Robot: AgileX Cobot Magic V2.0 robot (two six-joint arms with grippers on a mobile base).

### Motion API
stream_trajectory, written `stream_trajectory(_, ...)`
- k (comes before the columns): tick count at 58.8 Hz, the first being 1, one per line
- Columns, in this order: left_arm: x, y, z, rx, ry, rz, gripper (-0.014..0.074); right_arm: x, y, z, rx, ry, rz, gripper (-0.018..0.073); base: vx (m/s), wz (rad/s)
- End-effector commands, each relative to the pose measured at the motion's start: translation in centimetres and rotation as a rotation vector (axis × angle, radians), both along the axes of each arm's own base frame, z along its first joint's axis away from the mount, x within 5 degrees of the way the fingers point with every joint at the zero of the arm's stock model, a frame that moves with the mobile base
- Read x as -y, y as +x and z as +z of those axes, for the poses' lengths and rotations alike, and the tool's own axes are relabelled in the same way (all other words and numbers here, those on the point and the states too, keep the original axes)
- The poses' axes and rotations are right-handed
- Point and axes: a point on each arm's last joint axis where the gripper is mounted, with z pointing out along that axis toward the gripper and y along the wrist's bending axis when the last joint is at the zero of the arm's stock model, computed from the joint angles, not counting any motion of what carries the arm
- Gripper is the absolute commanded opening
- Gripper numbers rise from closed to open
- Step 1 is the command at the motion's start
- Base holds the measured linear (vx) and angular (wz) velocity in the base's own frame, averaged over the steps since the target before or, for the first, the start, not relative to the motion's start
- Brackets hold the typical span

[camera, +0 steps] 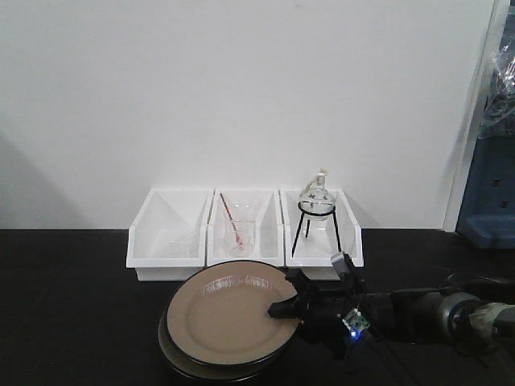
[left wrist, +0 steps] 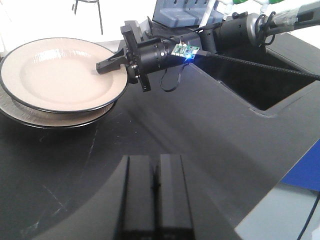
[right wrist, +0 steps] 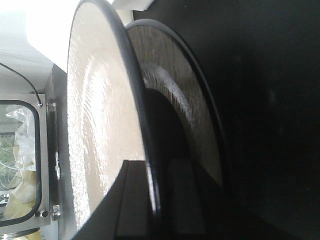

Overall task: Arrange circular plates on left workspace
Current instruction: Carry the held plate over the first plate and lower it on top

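**A:** Where do the plates lie?

**B:** Both are on the black tabletop (camera: pixel 72 305), at 6 o'clock from the middle white bin (camera: pixel 245 253). The upper plate (camera: pixel 229 314) sits over the lower plate (camera: pixel 209 371), which peeks out from 6 to 8 o'clock.

**A:** And the right jaws?

**B:** They are clamped on the upper plate's rim at its 3 o'clock. One finger lies over the tan face and the other under the dark underside. In the right wrist view the rim runs straight between the two fingers.

**A:** Do the plates touch?

**B:** On the gripped side there is a gap: the upper plate (left wrist: pixel 55 75) stands clear of the lower plate (left wrist: pixel 45 119). I cannot tell about the far side.

**A:** The left jaws?

**B:** They are closed on nothing, above bare tabletop at 5 o'clock from the plates and well apart from them. The sink basin (left wrist: pixel 250 85) lies at 2 o'clock from them.

**A:** What is behind?

**B:** A glass beaker (camera: pixel 238 229) stands in the middle bin. A round flask (camera: pixel 316 197) on a tripod is in the bin at 3 o'clock from it.
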Motion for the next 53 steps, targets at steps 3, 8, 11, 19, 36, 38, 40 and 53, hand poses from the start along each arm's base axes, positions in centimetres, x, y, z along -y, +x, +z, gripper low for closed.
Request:
stream_trajectory(3, 0.1, 0.1, 1.2, 0.022, -0.068, 0.013, -0.0001, -0.3, 0.6, 5.3, 0.096, 0.165, -0.028, 0.0043, 0.0, 0.0)
stream_trajectory(8, 0.1, 0.1, 1.1, 0.019, -0.069, 0.006, -0.0001, -0.3, 0.5, 5.3, 0.113, 0.156, -0.016, 0.0109, 0.0, 0.0)
stream_trajectory(11, 0.2, 0.1, 1.1, 0.017, -0.069, 0.002, -0.0001, -0.3, 0.5, 5.3, 0.126, 0.15, -0.006, 0.0163, 0.0, 0.0)
stream_trajectory(19, 0.3, -0.1, 1.1, 0.008, -0.069, -0.023, -0.0001, -0.4, 0.4, 5.4, 0.174, 0.126, 0.028, 0.0351, 0.0, 0.0)
stream_trajectory(36, 0.2, -0.2, 0.8, 0.002, -0.025, -0.029, -0.0001, -0.1, 0.4, 5.5, 0.428, -0.039, 0.159, 0.0554, 0.0, 0.0)
stream_trajectory(38, 0.2, -0.2, 0.8, 0.002, -0.024, -0.028, -0.0001, 0.0, 0.4, 5.6, 0.462, -0.063, 0.176, 0.0553, 0.0, 0.0)
stream_trajectory(40, 0.2, -0.2, 0.7, 0.002, -0.024, -0.029, -0.0001, 0.1, 0.4, 5.7, 0.487, -0.08, 0.187, 0.055, 0.0, 0.0)
stream_trajectory(53, 0.2, -0.2, 0.7, 0.002, -0.024, -0.029, -0.0001, 1.7, 0.4, 7.5, 0.66, -0.264, 0.251, 0.0505, 0.0, 0.0)
